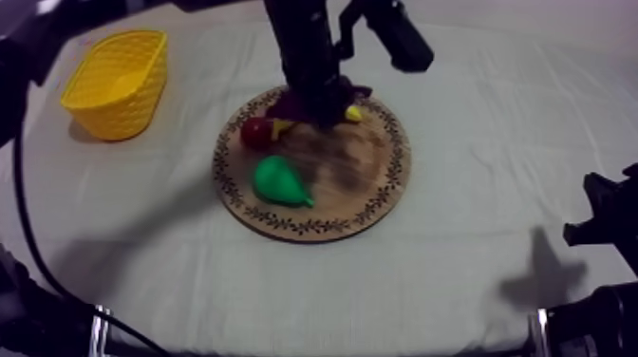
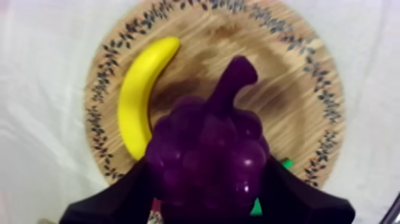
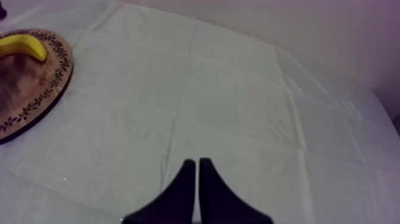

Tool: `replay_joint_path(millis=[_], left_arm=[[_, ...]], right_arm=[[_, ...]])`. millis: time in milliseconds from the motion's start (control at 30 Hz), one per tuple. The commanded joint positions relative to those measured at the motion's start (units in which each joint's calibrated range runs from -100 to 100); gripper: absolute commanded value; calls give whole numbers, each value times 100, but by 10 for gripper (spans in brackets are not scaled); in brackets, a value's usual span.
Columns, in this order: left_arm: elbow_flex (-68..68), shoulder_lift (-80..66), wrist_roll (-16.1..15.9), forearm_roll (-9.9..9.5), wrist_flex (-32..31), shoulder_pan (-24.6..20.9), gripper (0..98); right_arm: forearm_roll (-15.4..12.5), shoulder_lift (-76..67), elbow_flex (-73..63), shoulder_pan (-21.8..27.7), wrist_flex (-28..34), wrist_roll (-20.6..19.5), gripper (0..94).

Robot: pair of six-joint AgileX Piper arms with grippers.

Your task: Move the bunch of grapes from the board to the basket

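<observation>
The purple bunch of grapes (image 2: 208, 149) sits between the two black fingers (image 2: 119, 199) of my left gripper (image 2: 208, 170), which is shut on it over the round wooden board (image 2: 324, 101). From above, my left gripper (image 1: 318, 104) reaches down at the board's far part (image 1: 380, 190), and bits of the grapes (image 1: 357, 92) stick out beside it. The yellow basket (image 1: 119, 81) stands at the far left of the table, apart from the board. My right gripper (image 3: 197, 164) is shut as a narrow wedge over bare cloth, low at the right side (image 1: 608, 214).
A banana (image 2: 140, 98) lies along the board's rim beside the grapes. A green pear (image 1: 280, 180) and a small red fruit (image 1: 254, 131) lie on the board's left half. Bare cloth stretches between board and basket.
</observation>
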Motion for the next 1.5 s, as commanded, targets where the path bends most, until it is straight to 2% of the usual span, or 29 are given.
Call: replay_joint_path(millis=[0, 300, 500, 1067, 1467], left_arm=[[-108, -376, 11, -10, 127, 11, 340], [-366, -867, 65, -44, 477, -4, 344], [-336, -855, 127, -47, 498, -221, 356], [-536, -846, 267, 74, 417, -1655, 376], [-339, -986, 539, 118, 408, -2612, 373]], right_arm=[[0, 0, -4, -1, 0, -1, 3], [0, 0, -4, -1, 0, -1, 3], [0, 0, -4, -1, 0, -1, 3], [0, 0, -4, -1, 0, -1, 3], [0, 0, -4, -1, 0, -1, 3]])
